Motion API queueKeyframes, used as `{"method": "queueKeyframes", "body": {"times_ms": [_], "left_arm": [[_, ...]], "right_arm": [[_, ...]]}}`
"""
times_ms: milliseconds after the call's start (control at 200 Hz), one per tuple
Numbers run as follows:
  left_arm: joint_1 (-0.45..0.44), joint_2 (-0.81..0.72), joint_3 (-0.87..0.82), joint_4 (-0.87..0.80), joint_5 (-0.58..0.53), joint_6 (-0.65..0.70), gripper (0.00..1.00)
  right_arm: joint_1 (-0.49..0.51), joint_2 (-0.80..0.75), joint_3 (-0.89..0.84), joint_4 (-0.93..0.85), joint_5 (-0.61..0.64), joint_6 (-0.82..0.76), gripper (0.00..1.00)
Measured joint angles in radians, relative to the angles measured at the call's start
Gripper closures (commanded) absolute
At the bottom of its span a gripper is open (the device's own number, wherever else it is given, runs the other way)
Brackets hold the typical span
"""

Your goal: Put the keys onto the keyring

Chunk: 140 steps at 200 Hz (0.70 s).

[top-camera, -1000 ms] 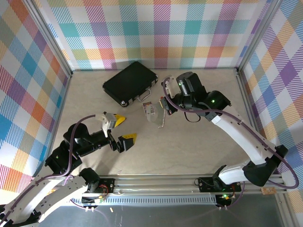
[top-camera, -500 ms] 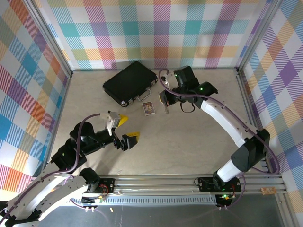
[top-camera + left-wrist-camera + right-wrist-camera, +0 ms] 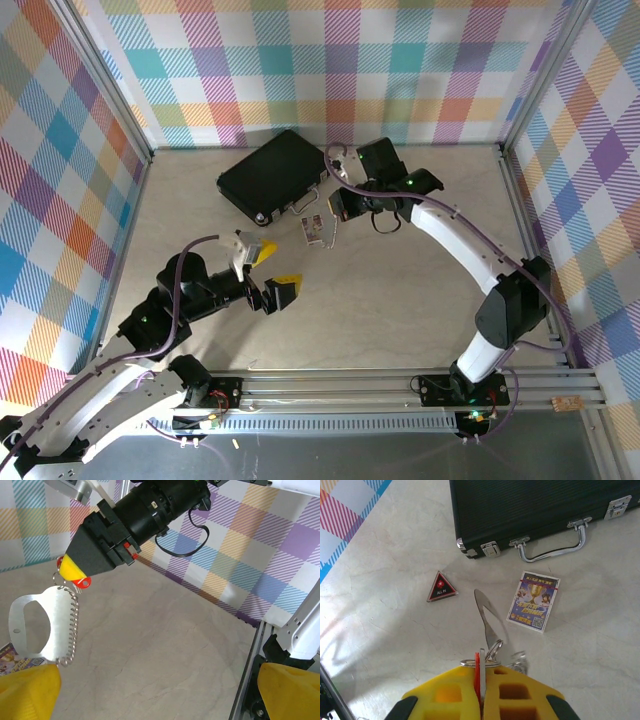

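A pale tabletop (image 3: 400, 290) enclosed by plaid walls (image 3: 330, 60) is seen from above, with two robot arms mounted at its near edge.

The right gripper (image 3: 480, 680) is reached out over the far middle of the table. Its yellow fingers are pressed together, and the keys (image 3: 82, 583), a tiny bright red piece, are pinched between them. The keyring (image 3: 56, 622), a flat silver loop with a beaded chain (image 3: 74, 625) down one side, is hung from the same fingertips just below the red piece. How the two are joined cannot be told. In the right wrist view the loop is seen edge-on, with its upper end hidden by the yellow fingers.

The left gripper (image 3: 270, 272) is held nearer the front, pointed towards the keyring, with its yellow fingers (image 3: 25, 690) spread wide and nothing between them. In its wrist view the loop's lower end is seen close to its left finger.

A black case (image 3: 545, 505) with silver latches and a handle is laid at the back, just beyond the right gripper. A small printed card (image 3: 534, 601) is laid on the table beneath the keyring, near the case handle. A dark red triangle (image 3: 441, 587) is placed flat beside the card, apart from it.
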Motion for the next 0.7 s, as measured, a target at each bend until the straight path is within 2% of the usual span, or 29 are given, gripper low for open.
{"method": "queueKeyframes", "body": {"times_ms": [485,700], "left_arm": [[0.000,0.014,0.002,0.031,0.008,-0.024,0.00],[0.000,0.014,0.002,0.045,0.008,-0.026,0.00]], "right_arm": [[-0.001,-0.003,-0.139,0.070,-0.024,0.050,1.00],[-0.001,-0.055,-0.224,0.098,-0.039,0.074,1.00]]}}
